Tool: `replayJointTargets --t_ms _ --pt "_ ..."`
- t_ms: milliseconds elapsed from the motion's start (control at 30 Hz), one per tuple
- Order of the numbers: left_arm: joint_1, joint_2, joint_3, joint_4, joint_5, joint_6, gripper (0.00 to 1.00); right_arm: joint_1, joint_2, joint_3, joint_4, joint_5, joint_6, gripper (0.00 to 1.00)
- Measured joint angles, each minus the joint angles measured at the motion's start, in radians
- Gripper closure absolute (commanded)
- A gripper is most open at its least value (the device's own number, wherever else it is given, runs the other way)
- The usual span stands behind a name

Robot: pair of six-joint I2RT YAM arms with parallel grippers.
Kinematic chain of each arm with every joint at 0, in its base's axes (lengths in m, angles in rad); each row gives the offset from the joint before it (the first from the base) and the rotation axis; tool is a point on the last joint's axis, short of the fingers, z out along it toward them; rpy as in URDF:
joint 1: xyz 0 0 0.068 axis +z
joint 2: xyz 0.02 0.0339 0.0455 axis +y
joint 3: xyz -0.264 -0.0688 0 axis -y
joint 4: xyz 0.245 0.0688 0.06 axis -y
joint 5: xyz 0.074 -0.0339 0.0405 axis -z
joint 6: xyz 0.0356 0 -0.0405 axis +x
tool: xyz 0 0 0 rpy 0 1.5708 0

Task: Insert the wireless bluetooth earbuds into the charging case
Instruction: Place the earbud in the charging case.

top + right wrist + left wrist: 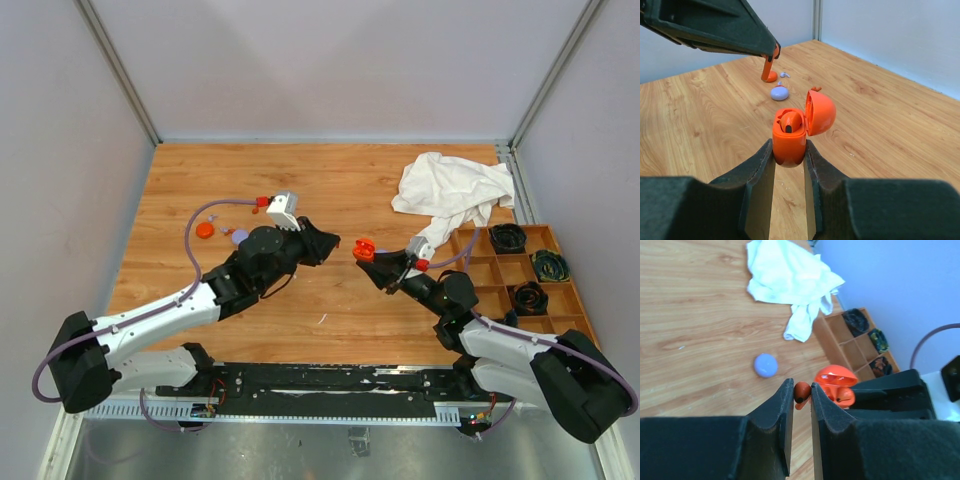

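While the right tool (789, 144) clamps the open case (790, 135), the left tool (801, 385), pinching an earbud (801, 394), should lower it stem-first.

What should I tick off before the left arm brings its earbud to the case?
1. The right gripper is shut on the orange case: ok.
2. The lid is open: ok.
3. The left gripper pinches the orange earbud: ok.
4. A free slot beside the seated earbud: cannot tell.
5. The orange earbud is over the case opening: not ok; it is off to one side, apart from the case.
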Motion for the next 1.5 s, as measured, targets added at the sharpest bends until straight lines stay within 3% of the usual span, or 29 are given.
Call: replayJointTargets --t_ms 433,867,1500 --pt "-0.06 0.032 -0.01 0.203 0.032 0.002 0.85 0.0 0.0 0.0 0.029 0.0 0.015 0.92" --pt "-0.095 0.117 -0.01 0.251 0.049 0.002 0.85 0.0 -0.008 -0.01 0.032 0.0 0.017 0.92" --pt "-0.099 0.126 -0.034 0.288 0.015 -0.003 0.84 0.0 -0.018 -0.014 0.034 0.0 0.02 0.92"
